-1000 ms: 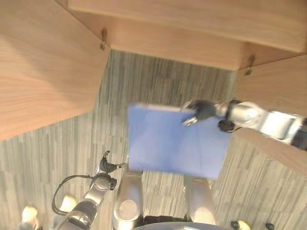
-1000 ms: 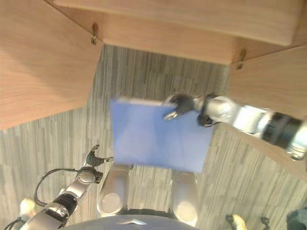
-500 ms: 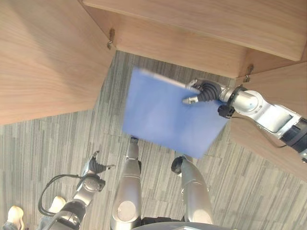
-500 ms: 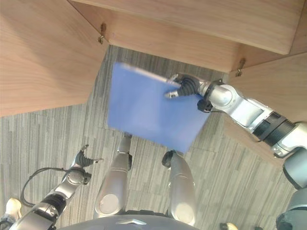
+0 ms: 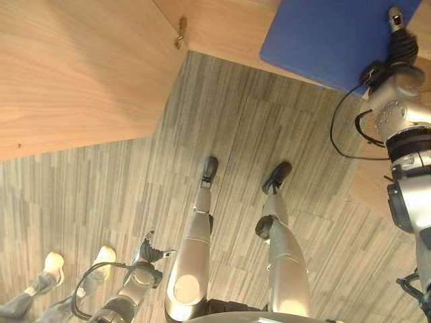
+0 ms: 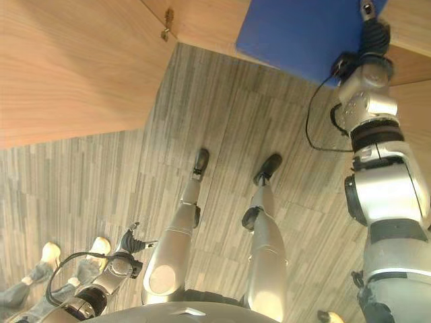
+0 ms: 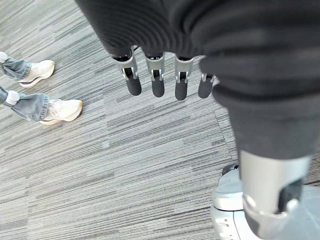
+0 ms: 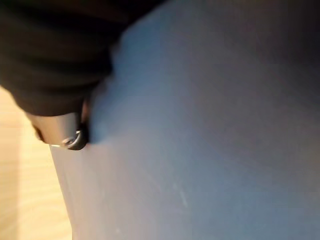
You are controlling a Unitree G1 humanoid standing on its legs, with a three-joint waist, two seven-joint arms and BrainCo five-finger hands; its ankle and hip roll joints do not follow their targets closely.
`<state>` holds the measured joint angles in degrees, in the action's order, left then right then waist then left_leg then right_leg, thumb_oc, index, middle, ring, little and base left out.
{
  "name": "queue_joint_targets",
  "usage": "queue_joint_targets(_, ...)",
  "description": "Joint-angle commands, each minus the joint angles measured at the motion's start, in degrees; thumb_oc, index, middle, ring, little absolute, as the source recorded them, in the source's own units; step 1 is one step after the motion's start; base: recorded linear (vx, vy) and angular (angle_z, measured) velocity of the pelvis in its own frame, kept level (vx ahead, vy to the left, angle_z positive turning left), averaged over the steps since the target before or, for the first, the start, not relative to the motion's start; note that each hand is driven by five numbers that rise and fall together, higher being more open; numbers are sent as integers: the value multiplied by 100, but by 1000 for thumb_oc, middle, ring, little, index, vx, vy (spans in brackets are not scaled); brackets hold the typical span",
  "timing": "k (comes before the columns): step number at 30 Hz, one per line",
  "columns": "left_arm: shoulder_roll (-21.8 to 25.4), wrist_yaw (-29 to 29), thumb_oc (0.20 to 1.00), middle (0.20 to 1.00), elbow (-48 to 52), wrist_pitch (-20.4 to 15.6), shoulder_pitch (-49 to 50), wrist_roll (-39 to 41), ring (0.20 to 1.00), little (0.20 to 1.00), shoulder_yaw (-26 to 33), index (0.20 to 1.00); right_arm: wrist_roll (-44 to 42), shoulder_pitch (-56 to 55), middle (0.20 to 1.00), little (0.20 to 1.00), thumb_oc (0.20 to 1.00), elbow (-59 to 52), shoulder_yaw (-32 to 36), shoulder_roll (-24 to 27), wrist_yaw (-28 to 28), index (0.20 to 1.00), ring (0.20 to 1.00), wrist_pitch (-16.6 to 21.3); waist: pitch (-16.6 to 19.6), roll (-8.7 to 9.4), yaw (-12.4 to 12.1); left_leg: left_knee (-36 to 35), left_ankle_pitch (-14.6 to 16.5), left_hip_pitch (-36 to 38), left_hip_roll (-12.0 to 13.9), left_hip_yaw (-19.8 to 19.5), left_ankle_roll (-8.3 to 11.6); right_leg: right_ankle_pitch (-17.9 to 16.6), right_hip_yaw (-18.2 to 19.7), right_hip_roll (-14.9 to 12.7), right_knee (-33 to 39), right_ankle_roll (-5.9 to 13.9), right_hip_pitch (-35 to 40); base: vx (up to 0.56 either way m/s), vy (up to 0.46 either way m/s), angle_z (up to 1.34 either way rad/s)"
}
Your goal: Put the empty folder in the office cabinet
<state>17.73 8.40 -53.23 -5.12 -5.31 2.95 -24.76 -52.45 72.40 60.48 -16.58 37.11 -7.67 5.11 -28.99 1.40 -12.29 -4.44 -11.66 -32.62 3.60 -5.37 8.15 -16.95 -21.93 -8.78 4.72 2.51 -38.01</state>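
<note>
Wood cabinet (image 5: 74, 74): pale grain panels fill my head views from 9 o'clock round to 12 o'clock, with a small metal hinge (image 5: 181, 27) on the panel's edge near 12.
Floor (image 5: 101, 195): grey striped carpet planks spread below the cabinet, through the middle of my head views.
Folder (image 5: 323, 37): blue and flat, up at 1 o'clock, lying over the cabinet's wood with its lower edge above the carpet. In my right wrist view its blue face covers almost everything beside the wood.
My right robot hand (image 5: 397, 27): raised at 2 o'clock on the folder's right edge. One finger (image 8: 70, 132) lies against the blue face; how the rest are set I cannot tell.
My left robot hand (image 7: 160, 75): hanging low at 7 o'clock over the carpet, fingers straight and relaxed, holding nothing.
Person's shoes (image 7: 47, 90): pale, with blue trouser cuffs, on the carpet at 8 o'clock, near my left robot hand.
</note>
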Motion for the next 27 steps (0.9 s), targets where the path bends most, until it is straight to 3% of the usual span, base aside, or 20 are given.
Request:
queue_joint_targets(1, 467, 106, 1000, 1000, 359, -9, 427, 147, 1000, 1000, -258, 1000, -433, 99, 200, 200, 200, 57, -119, 130, -258, 200, 200, 332, 224, -31, 32, -56, 870, 339, -207, -46, -174, 157, 204, -530, 28, 1073, 158, 0, 3, 6)
queue_joint_targets(5, 553, 65, 1000, 1000, 779, -9, 482, 143, 1000, 1000, -337, 1000, -795, 111, 200, 200, 200, 225, 171, -60, -288, 200, 200, 405, 253, -153, -7, -56, 890, 303, -218, -48, -182, 193, 211, -505, 28, 1066, 112, 0, 1, 1)
queue_joint_targets(8, 610, 106, 1000, 1000, 1030, -15, 528, 144, 1000, 1000, -378, 1000, -1109, 114, 200, 200, 200, 176, 474, -136, -448, 200, 200, 705, 272, -233, -25, -56, 900, 251, -212, -50, -178, 215, 199, -489, 28, 1064, 59, 0, 0, 0)
queue_joint_targets(10, 606, 247, 1000, 1000, 1179, 9, 489, 124, 1000, 1000, -391, 1000, -1251, 134, 200, 200, 200, 80, 1031, -194, -1031, 200, 200, 1337, 281, -333, -11, -56, 898, 180, -232, -40, -183, 225, 187, -493, 28, 1081, -13, 40, 4, 0)
queue_joint_targets(11, 614, 249, 1000, 1000, 1181, 15, 486, 124, 1000, 1000, -384, 1000, -1231, 122, 200, 200, 200, 50, 1043, -211, -1061, 200, 200, 1343, 329, -340, -30, -56, 1013, 222, -184, -75, -172, 357, 258, -445, 28, 1142, 32, 0, 0, 0)
queue_joint_targets(12, 618, 305, 1000, 1000, 1247, 22, 499, 90, 1000, 1000, -383, 1000, -1121, 58, 200, 200, 200, -102, 1193, -265, -1300, 200, 200, 1516, 290, -351, -7, -56, 899, 156, -243, -48, -187, 229, 182, -494, 28, 1083, -33, 0, 0, 0)
queue_joint_targets(13, 549, 433, 1000, 1000, 871, 65, 146, 7, 1000, 1000, -412, 1000, -936, -15, 200, 200, 200, -392, 1216, -687, -1476, 200, 200, 1798, 304, -353, 65, -56, 901, 138, -229, -47, -187, 234, 192, -486, 28, 1080, -67, -62, 36, -1)
queue_joint_targets(14, 513, 724, 1000, 1000, 304, 78, -109, -203, 1000, 1000, -489, 1000, -855, 277, 200, 200, 200, -490, 1424, -778, -1891, 200, 200, 1834, 336, -372, 68, -56, 910, 93, -227, -63, -181, 255, 203, -491, 28, 1078, -126, 0, 0, 0)
queue_joint_targets(16, 498, 732, 1000, 1000, 266, 59, -147, -204, 1000, 1000, -495, 1000, -814, 291, 200, 200, 200, -518, 1430, -778, -1942, 200, 200, 1823, 328, -371, 62, -56, 908, 81, -227, -62, -180, 254, 204, -491, 28, 1076, -139, 18, -37, -7)
queue_joint_targets(17, 495, 811, 1000, 1000, 9, 9, -117, -175, 1000, 1000, -415, 1000, -413, 644, 200, 200, 200, -541, 1589, -433, -2517, 200, 200, 1809, 387, -437, -36, -56, 904, -47, -277, -110, -181, 244, 177, -535, 28, 1102, -243, 36, -73, -12)
queue_joint_targets(19, 527, 878, 1000, 1000, -79, -20, -105, -221, 1000, 1000, -405, 1000, -261, 871, 200, 200, 200, -439, 1481, -136, -2657, 200, 200, 1641, 428, -448, -83, -56, 889, -129, -297, -133, -184, 232, 163, -561, 28, 1114, -296, 44, -81, 8)
queue_joint_targets(27, 601, 886, 1000, 1000, -150, -75, -128, -258, 1000, 1000, -499, 1000, -931, 1714, 200, 200, 200, 796, 1008, 767, -2464, 200, 200, 1160, 573, -404, -180, -56, 883, -334, -326, -187, -205, 233, 120, -584, 28, 1136, -441, 19, -44, 9)
